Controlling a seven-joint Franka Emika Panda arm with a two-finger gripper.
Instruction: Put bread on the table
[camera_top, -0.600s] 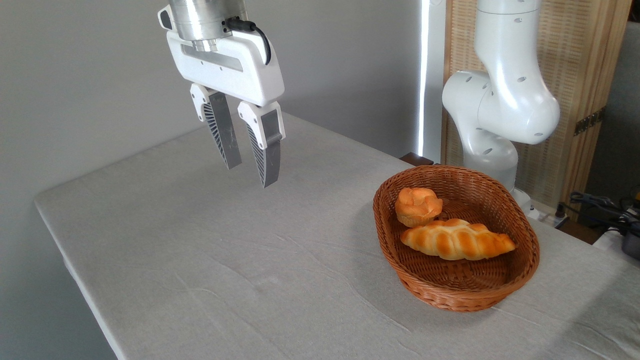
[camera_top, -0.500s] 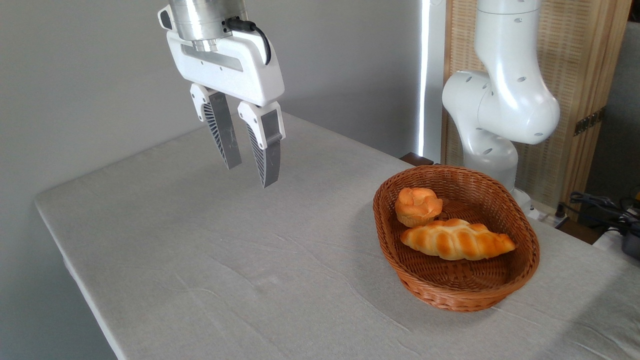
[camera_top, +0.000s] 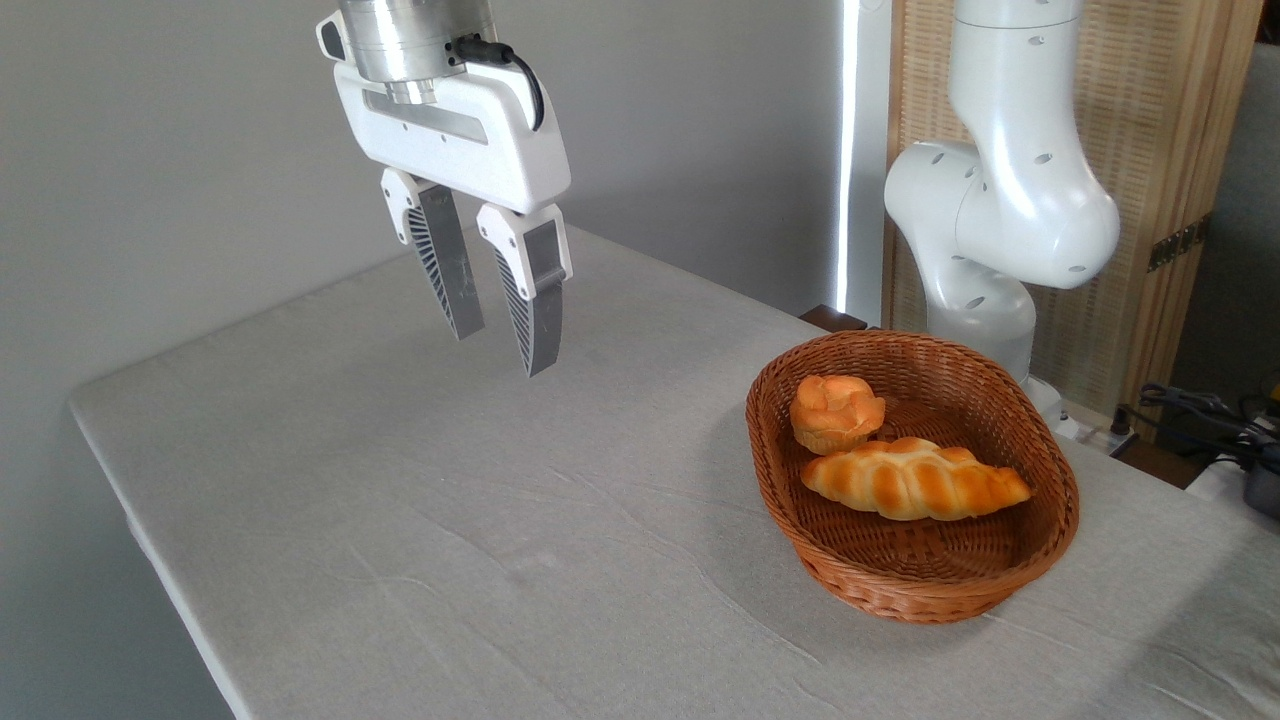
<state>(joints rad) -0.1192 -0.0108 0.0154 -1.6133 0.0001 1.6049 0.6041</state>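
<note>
Pincer (camera_top: 502, 350) hangs empty, fingers fully parted, above the tabletop (camera_top: 420, 520), well apart from the bread (camera_top: 836, 411) in its basket (camera_top: 930, 585).

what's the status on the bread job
Gripper open, empty, above grey cloth table. Small round golden bun in brown wicker basket, touching braided loaf. Path clear.

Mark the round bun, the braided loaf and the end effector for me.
round bun (camera_top: 836, 410): fixed camera, on its knotted top.
braided loaf (camera_top: 915, 479): fixed camera, on its middle ridges.
end effector (camera_top: 500, 345): fixed camera, midway between its fingertips.
</note>
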